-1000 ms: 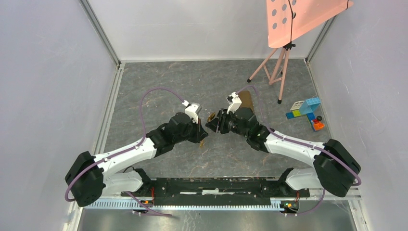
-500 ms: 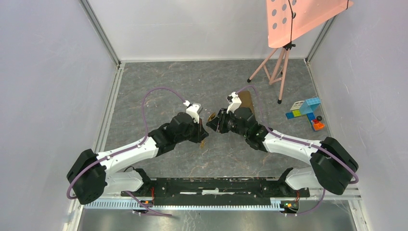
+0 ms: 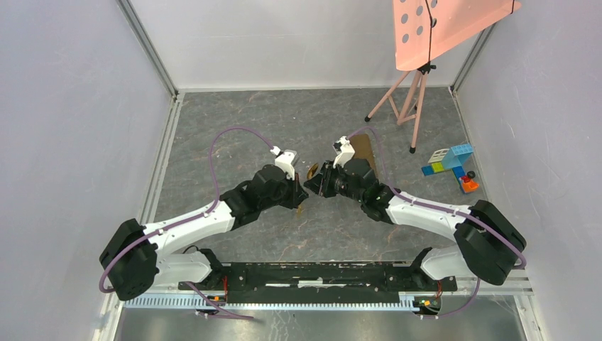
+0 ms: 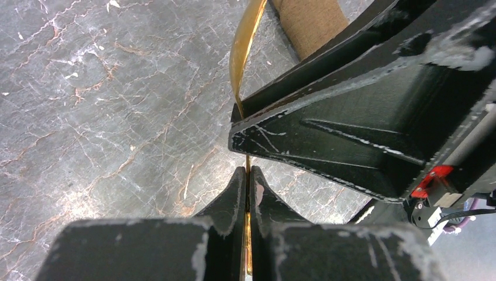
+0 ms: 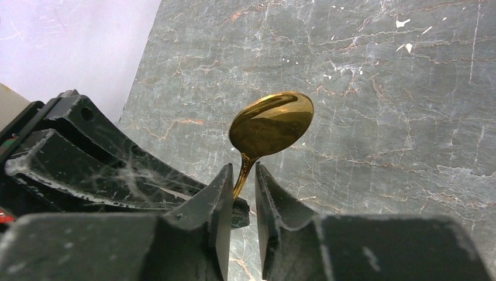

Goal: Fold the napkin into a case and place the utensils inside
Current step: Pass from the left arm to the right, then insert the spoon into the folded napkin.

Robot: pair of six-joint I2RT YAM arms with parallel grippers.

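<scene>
Above the grey marbled counter [image 3: 234,121], between white walls [image 3: 298,42], the left tool [image 4: 247,175] clamps the gold spoon [image 5: 271,124] by its handle. The right tool [image 5: 244,171] stands narrowly parted around its neck, the brown napkin [image 3: 363,148] just behind.

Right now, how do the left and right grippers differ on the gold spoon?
The left gripper has its jaws shut on the spoon handle; the right gripper has them apart around its neck. The left gripper holds farther from the bowl than the right gripper. Both straddle the same spoon.

Lab cell — white panel walls [image 3: 64,106], aluminium frame [image 3: 147,48], arm mounting rail [image 3: 319,273].
</scene>
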